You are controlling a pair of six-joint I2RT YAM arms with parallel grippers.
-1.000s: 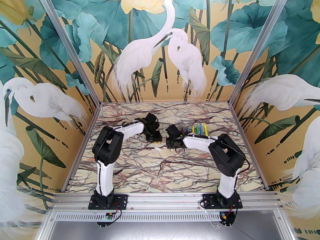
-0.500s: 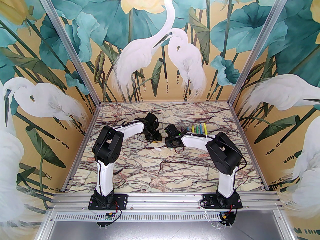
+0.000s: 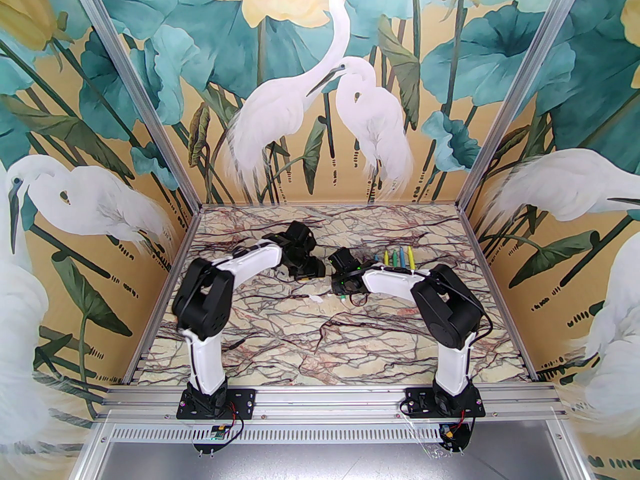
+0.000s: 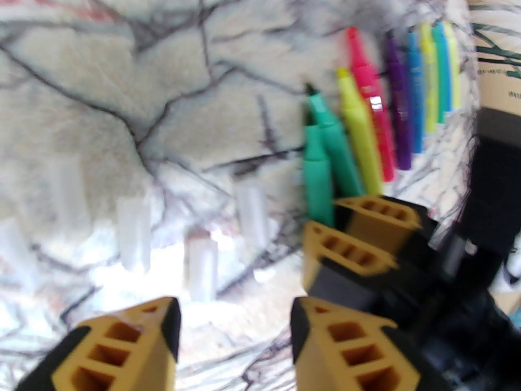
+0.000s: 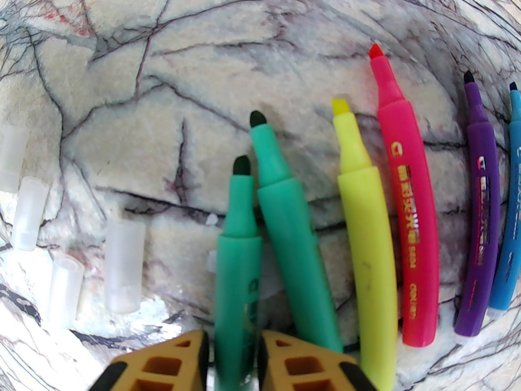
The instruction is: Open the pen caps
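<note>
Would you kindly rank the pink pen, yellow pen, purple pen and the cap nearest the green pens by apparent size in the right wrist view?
1. pink pen and yellow pen: too alike to rank, the yellow one reaches the frame's edge.
2. purple pen
3. cap nearest the green pens

Top view: bright, even light, sharp thruout; only soft shadows on the table (image 3: 320,338). Left wrist view: heavy motion blur, pen caps (image 4: 132,234) smeared, pens (image 4: 366,137) soft, white glare on table around the caps. Right wrist view: much sharper, pens crisp, glare washes out caps at left. Fisheye bend twd corners in both wrist views.
</note>
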